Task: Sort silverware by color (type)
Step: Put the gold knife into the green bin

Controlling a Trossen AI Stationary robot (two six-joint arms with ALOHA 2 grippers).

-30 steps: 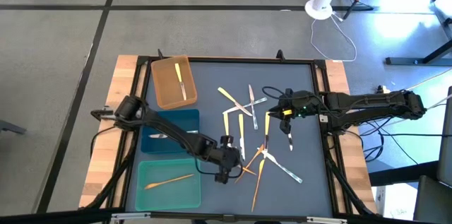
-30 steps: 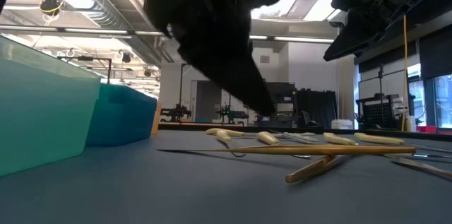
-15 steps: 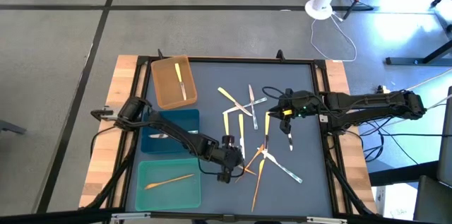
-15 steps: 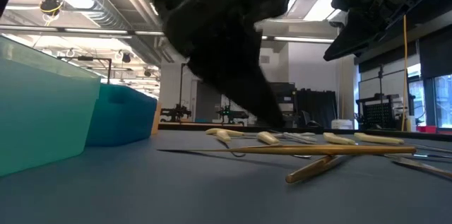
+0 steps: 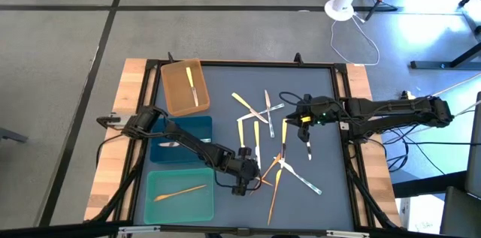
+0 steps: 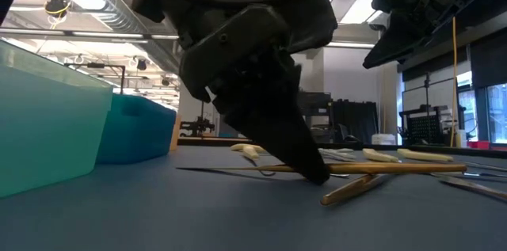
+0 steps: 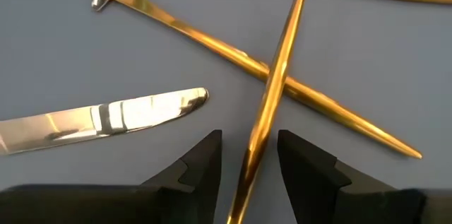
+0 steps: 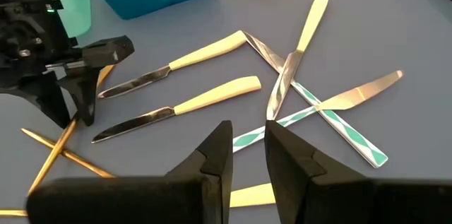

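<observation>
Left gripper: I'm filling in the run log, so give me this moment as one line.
left gripper | open, fingers astride gold utensil on mat | right gripper | open, raised over yellow-handled knives | teal tray | holds one gold piece

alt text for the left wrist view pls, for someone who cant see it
The left gripper is open, its two dark fingers straddling the handle of a thin gold utensil lying on the dark grey table mat. That utensil crosses two other gold pieces, and a shiny silver knife blade lies beside it.

Mixed silverware (image 5: 272, 142) lies scattered, crossing, mid-table.
</observation>
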